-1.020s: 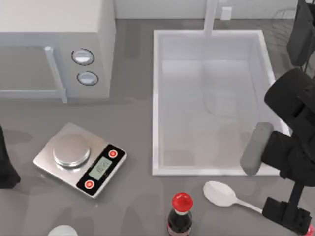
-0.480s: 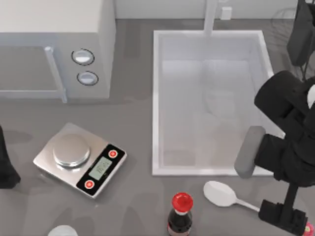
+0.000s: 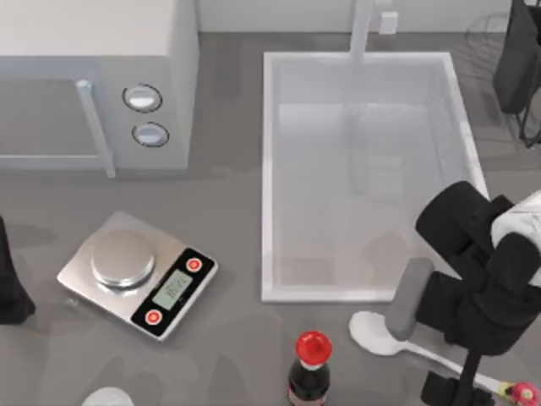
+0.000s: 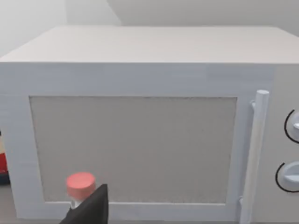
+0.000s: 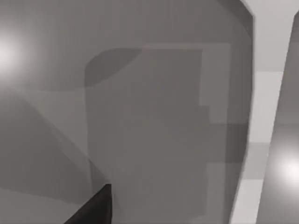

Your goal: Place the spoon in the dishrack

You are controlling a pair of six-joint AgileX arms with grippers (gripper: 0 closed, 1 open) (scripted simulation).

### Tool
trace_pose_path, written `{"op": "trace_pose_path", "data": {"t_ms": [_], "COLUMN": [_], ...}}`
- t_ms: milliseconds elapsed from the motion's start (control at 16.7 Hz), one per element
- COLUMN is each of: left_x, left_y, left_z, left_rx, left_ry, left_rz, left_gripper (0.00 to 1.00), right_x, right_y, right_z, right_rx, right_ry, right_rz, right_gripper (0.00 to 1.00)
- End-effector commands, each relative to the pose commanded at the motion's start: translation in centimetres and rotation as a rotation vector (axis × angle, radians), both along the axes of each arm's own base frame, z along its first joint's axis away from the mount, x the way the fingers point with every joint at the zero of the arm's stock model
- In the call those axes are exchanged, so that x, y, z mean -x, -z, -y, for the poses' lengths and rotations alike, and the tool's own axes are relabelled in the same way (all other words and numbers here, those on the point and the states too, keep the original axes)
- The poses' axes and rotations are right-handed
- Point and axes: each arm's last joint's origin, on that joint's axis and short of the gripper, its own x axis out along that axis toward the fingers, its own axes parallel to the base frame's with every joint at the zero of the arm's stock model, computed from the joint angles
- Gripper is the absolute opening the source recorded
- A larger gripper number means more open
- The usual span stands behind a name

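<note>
The step in hand looks like the reach for the spoon [image 3: 378,331], which lies on the grey bench [image 3: 228,254] just in front of the white sink basin [image 3: 268,169], bowl towards the cola bottle [image 3: 309,368], thin handle running right to its pink-red tip [image 3: 524,392]. The right hand [image 3: 452,387] hangs over the handle near that tip, the arm's dark bulk covering much of the shaft; whether its fingers are spread or pressed together I cannot tell. No lift has begun, by my reading. Next it must settle squarely on the thin handle, grip, and carry it up to the dishrack [image 3: 494,42], whose dark wires show at the far right corner beyond the sink.

The left arm [image 3: 10,283] sits parked at the bench's left edge. A kitchen scale [image 3: 139,275] and a white microwave [image 3: 93,76] occupy the left half; a pale wall runs behind.
</note>
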Motion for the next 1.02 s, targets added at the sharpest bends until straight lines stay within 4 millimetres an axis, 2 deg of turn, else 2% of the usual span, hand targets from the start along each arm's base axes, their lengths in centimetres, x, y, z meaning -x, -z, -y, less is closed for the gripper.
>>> {"op": "trace_pose_path", "data": {"t_ms": [180,420,1020], "left_x": [0.00,0.00,0.00], "left_y": [0.00,0.00,0.00], "left_z": [0.00,0.00,0.00], "left_rx": [0.000,0.000,0.000], "left_ry": [0.000,0.000,0.000], "left_rz": [0.000,0.000,0.000], "left_gripper": [1.00,1.00,1.00], "right_x": [0.28,0.29,0.29], "right_y": [1.52,1.55,1.55], "right_z": [0.17,0.17,0.17], "right_rx": [0.005,0.005,0.005], "right_ry": [-0.001,-0.001,-0.001], "right_rz": [-0.007,-0.007,-0.007], "right_gripper": [1.00,1.00,0.25]}}
